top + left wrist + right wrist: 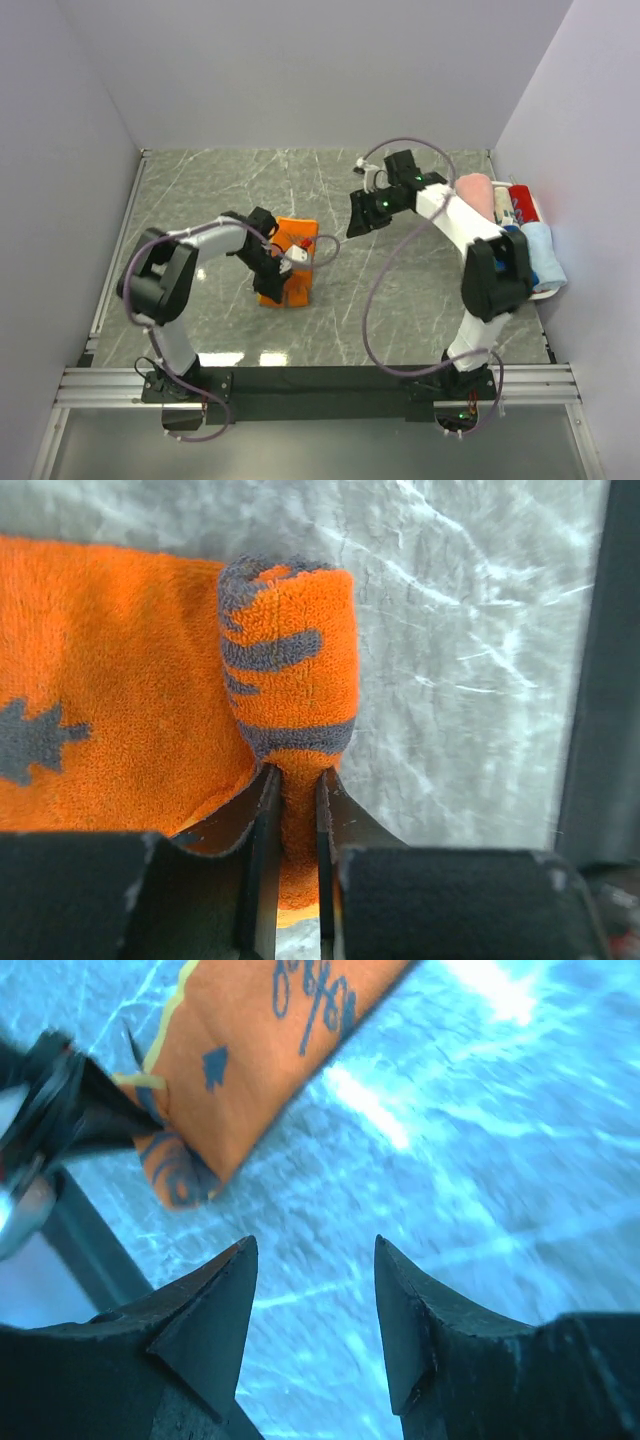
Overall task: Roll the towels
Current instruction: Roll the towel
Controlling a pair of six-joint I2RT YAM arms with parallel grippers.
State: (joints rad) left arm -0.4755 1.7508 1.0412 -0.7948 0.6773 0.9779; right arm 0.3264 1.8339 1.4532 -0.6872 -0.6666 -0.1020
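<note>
An orange towel [298,235] with grey lettering lies flat near the middle of the marble table. Its near end is curled into a small roll [290,650]. My left gripper [297,780] is shut on that rolled end, with orange cloth pinched between the two thin fingers; from above the left gripper [283,265] sits over the towel's near part. My right gripper [315,1250] hangs open over bare table, holding nothing, to the right of the towel [270,1050]. From above the right gripper [352,225] is apart from the cloth.
A white basket [555,288] stands at the table's right edge, holding rolled towels: pink [475,190], red [520,192] and pale blue [540,250]. Grey walls close in the table on three sides. Cables loop from both arms.
</note>
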